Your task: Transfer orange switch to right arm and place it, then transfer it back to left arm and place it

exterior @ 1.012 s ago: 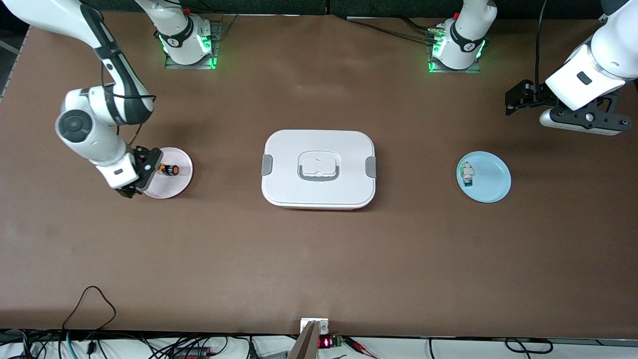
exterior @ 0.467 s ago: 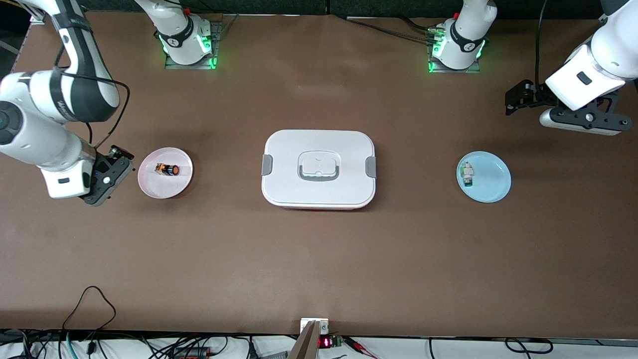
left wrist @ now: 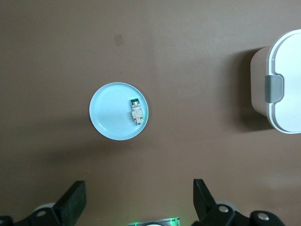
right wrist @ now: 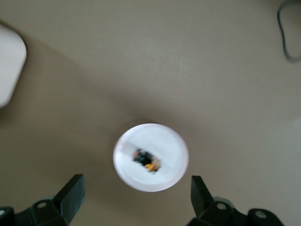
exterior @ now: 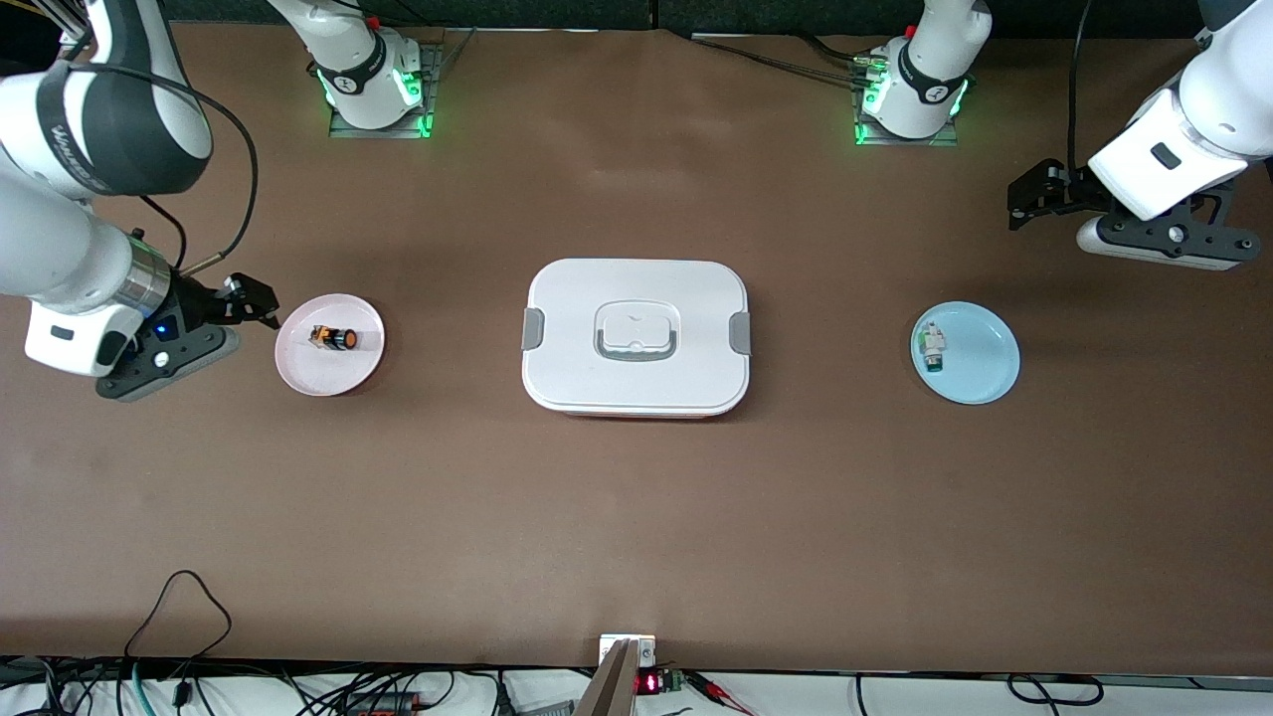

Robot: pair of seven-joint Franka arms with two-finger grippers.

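The orange switch [exterior: 334,338] lies on its side on a small pink plate [exterior: 328,381] toward the right arm's end of the table. The right wrist view shows the orange switch [right wrist: 146,160] on the pink plate [right wrist: 167,141]. My right gripper [exterior: 254,298] hangs open and empty over the table beside that plate, and its fingers [right wrist: 74,190] are spread wide. The white box [exterior: 636,298] with grey latches stands shut at the table's middle. My left gripper [exterior: 1026,191] waits open and empty over bare table at the left arm's end; the left wrist view shows its fingers [left wrist: 75,200] wide apart.
A blue plate [exterior: 985,373] toward the left arm's end holds a white-and-green component [exterior: 932,346]. The left wrist view shows the blue plate [left wrist: 108,113], the component [left wrist: 136,111] and a corner of the box [left wrist: 287,70]. Cables run along the table's front edge [exterior: 179,607].
My right gripper has pulled back and up from the pink plate toward the right arm's end of the table, empty. The orange switch stays on the plate. The left arm has not moved.
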